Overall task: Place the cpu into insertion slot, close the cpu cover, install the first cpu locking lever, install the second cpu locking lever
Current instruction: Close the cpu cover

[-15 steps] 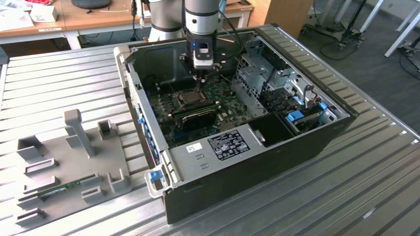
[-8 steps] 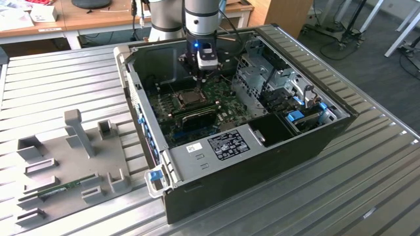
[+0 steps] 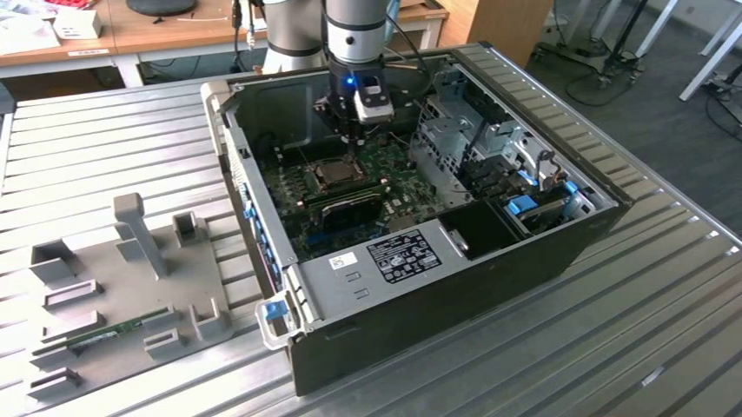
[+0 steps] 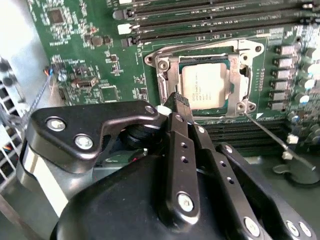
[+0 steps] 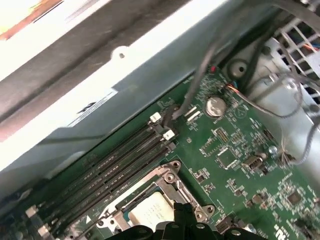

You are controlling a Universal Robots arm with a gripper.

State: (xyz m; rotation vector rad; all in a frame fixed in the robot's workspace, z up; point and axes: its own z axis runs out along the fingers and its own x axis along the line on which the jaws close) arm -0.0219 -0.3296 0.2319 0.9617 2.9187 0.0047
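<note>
The cpu (image 4: pixel 205 86) lies flat in the insertion slot (image 3: pixel 336 172), its pale metal top showing through the cut-out of the cpu cover (image 4: pixel 167 75), which lies down around it. In the first wrist view the cpu (image 5: pixel 149 212) and the cover frame (image 5: pixel 170 175) sit beside long black memory slots. My gripper (image 4: pixel 176 102) is shut with nothing in it, its tip at the cover's edge near one corner. A thin wire locking lever (image 4: pixel 272 134) sticks out sideways from the socket. In the exterior view the gripper (image 3: pixel 354 135) hangs inside the open computer case.
The case walls (image 3: pixel 238 148) and a drive cage (image 3: pixel 487 148) close in around the board. Loose cables (image 5: pixel 280 110) run over the board's far side. A grey fixture (image 3: pixel 128 278) with a green memory stick (image 3: pixel 110 333) rests on the slatted metal table at the exterior view's left.
</note>
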